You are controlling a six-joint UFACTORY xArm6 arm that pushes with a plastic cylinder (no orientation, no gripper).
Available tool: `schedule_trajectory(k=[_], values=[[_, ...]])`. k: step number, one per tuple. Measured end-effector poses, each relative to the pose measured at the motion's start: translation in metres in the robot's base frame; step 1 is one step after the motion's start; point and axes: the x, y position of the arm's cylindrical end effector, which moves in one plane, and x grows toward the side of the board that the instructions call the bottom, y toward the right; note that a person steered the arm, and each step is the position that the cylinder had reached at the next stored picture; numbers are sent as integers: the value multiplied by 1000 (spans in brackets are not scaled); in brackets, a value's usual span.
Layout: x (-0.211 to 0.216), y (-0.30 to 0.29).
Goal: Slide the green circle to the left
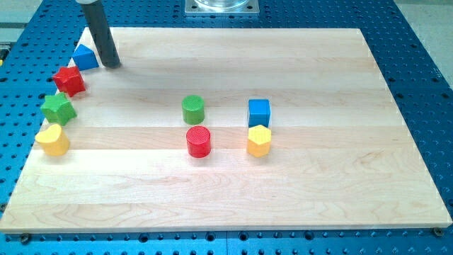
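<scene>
The green circle (193, 109) stands near the middle of the wooden board (318, 191), just above the red circle (199, 142). My tip (112, 65) is at the view's upper left, far left of the green circle and just right of the blue triangle (85, 57). It touches no block that I can see.
A red star (69, 80), a green star (57, 108) and a yellow heart-like block (52, 139) line the board's left edge. A blue cube (259, 112) and a yellow hexagon (259, 140) stand right of the circles. A metal base (221, 6) sits at the top.
</scene>
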Motion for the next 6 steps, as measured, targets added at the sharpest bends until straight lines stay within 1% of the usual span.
schedule_trajectory(k=[1, 2, 3, 4, 5, 6], values=[[-2, 2], [16, 38], [54, 144], [101, 212], [148, 168], [168, 79]])
